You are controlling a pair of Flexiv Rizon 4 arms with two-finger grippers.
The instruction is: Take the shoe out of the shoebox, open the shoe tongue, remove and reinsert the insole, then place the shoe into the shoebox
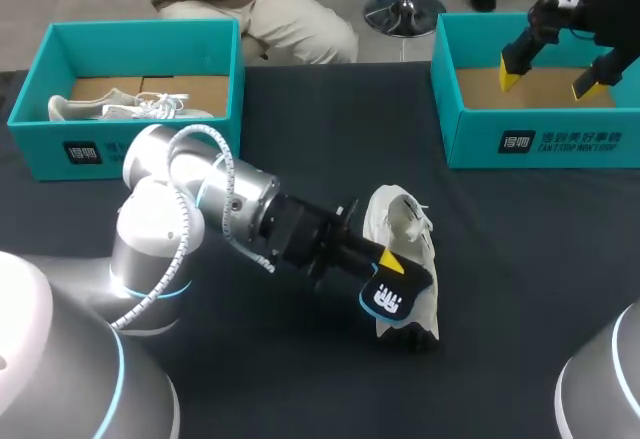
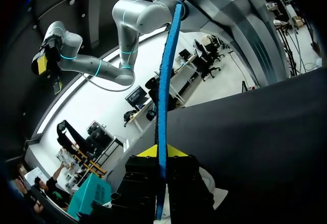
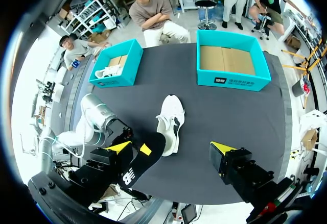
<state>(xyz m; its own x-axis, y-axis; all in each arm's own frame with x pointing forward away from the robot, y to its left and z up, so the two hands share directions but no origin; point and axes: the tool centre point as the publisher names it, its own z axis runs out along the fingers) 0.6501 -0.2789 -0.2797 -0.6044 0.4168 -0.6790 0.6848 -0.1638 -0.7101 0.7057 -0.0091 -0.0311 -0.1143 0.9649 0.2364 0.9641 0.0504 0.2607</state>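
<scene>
Head view: the left gripper [image 1: 390,264] is reaching to the middle of the table [image 1: 520,259] and pinching a black insole [image 1: 395,297] just above the white shoe [image 1: 405,221]. The shoe is lying on its side there, well apart from both boxes. The insole is probably being held clear of the shoe so that it can be slid back in. A white logo is showing on the insole; I am not reading it out.

At the far right edge, the right gripper [image 1: 548,79] is hanging over the empty shoebox [image 1: 480,144] with its fingers spread wide, carrying nothing. It is probably keeping out of the way. At the far left edge, another shoebox [image 1: 60,149] is holding a second pale shoe [image 1: 110,109]. Both teal boxes are carrying a small white mark and lettering on the front wall.

Left wrist view: the insole [image 2: 164,106] is standing edge-on between the closed fingers, showing as a thin blue strip running up and away from them. No writing is showing here.

Right wrist view: from high above the table, the wide-open fingers are framing the shoe [image 3: 172,114] far below, with the insole [image 3: 138,165] beside its heel end. Both boxes are sitting along the far edge.
</scene>
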